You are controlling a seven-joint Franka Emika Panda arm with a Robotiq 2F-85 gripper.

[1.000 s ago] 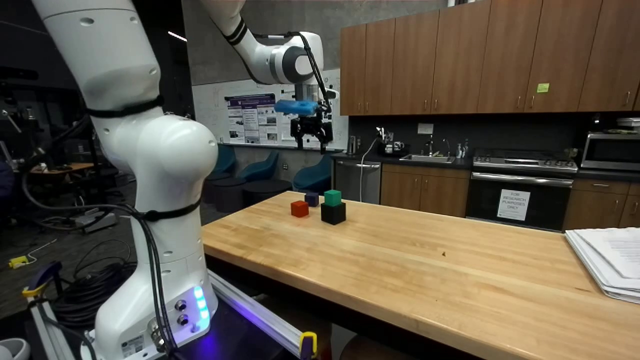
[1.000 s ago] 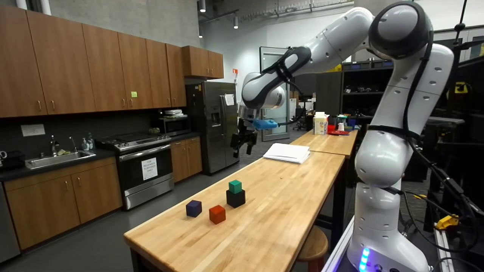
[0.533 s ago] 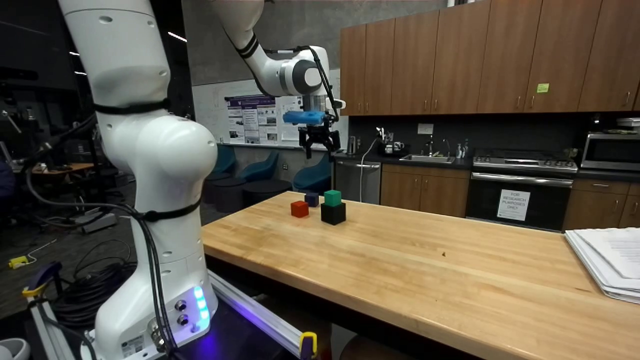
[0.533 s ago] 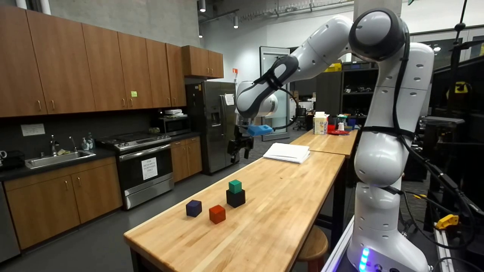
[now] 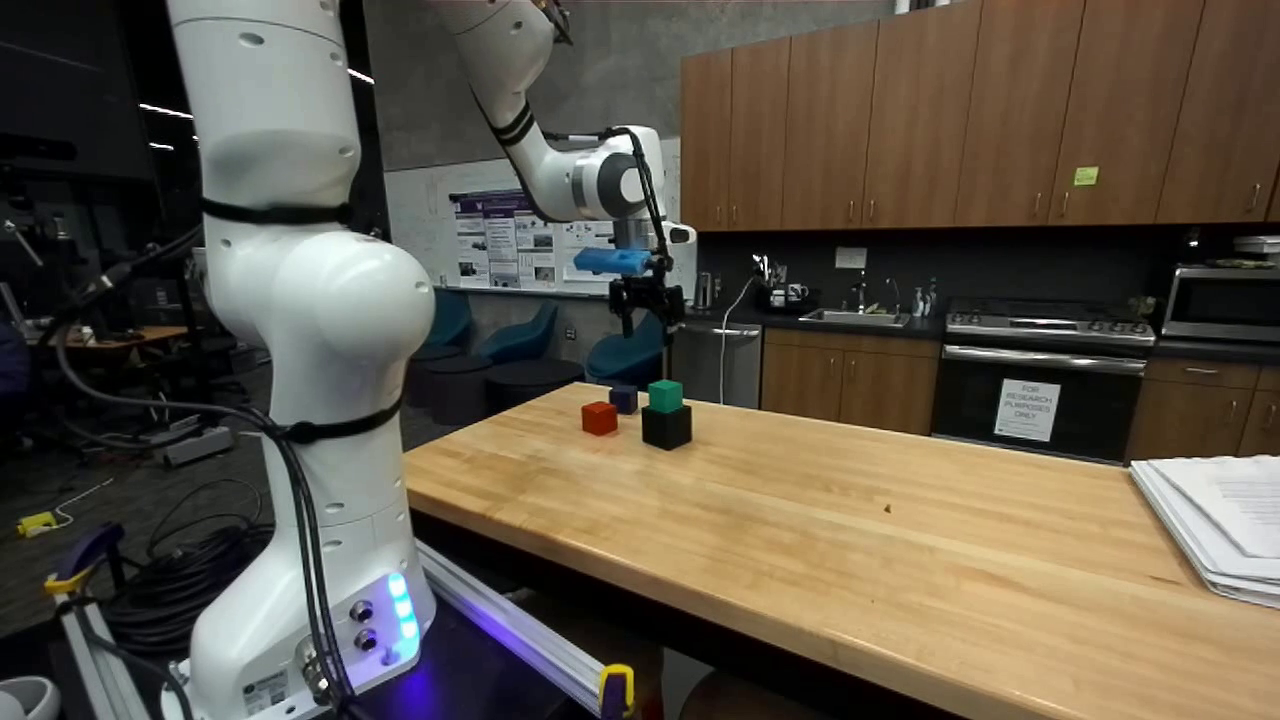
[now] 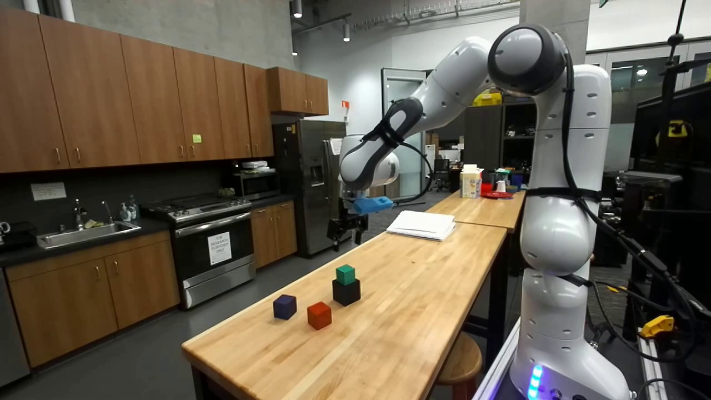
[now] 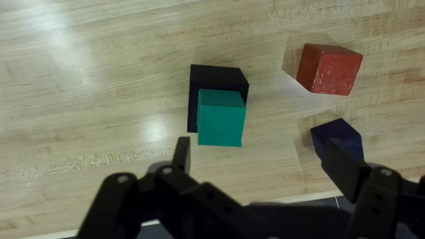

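Note:
My gripper [image 7: 257, 149] is open and empty, with its two black fingers wide apart in the wrist view. In both exterior views the gripper [image 5: 648, 330] [image 6: 347, 241] hangs above the table, higher than the cubes. A green cube [image 7: 220, 126] [image 6: 345, 274] sits on top of a larger black cube [image 7: 214, 76] [image 6: 346, 292]. The green cube is ahead of the gap between the fingers. A dark blue cube [image 7: 337, 131] [image 6: 285, 306] is partly hidden by the right finger. A red cube [image 7: 337, 73] [image 6: 319, 315] lies beside it. No cube is touched.
The wooden table [image 5: 850, 540] carries a stack of white papers [image 5: 1220, 520] [image 6: 422, 224] further along. The table's edge shows at the bottom of the wrist view. A sink [image 6: 89, 233] and a stove [image 6: 194, 210] stand along the back. A wooden stool [image 6: 462, 358] is beside the table.
The arm has come down, bringing the open gripper lower over the table. It has shifted a little right in one exterior picture and left in another. The cubes have not moved.

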